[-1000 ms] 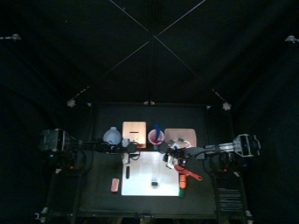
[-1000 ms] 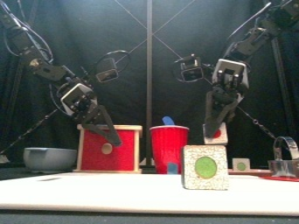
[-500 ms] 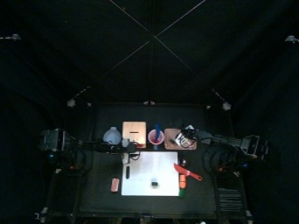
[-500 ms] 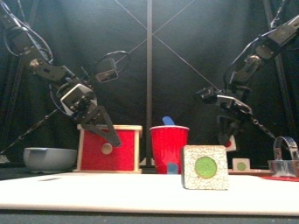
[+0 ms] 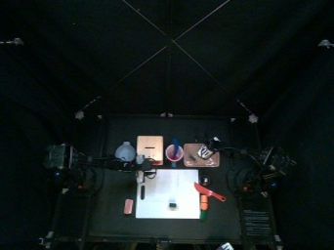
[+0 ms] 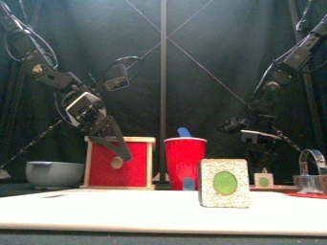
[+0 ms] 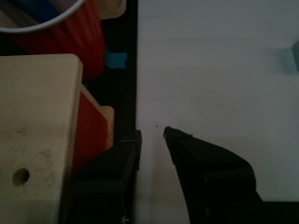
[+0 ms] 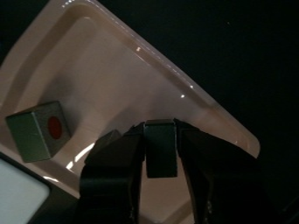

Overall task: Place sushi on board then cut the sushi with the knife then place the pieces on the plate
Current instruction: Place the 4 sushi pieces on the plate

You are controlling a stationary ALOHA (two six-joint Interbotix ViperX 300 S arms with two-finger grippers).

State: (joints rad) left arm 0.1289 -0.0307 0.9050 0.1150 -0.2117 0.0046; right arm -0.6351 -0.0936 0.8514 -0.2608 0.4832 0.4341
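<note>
One sushi piece, its pale cut face with a green centre, stands on the white board. The red knife lies at the board's right edge. My right gripper reaches low over the pink plate at the back right, shut on a dark sushi piece. Another piece, with a red centre, lies on the plate beside it. My left gripper hangs over the board's back left, beside the wooden box. Its jaws are nearly together, nothing between them.
Along the back stand a blue-grey bowl, the wooden box and a red cup holding a blue knife. The metal cutter is at the far right. A small pink thing lies left of the board.
My right arm has swung from above the board's right side back to the pink plate and come down low over it. The left arm has not moved.
</note>
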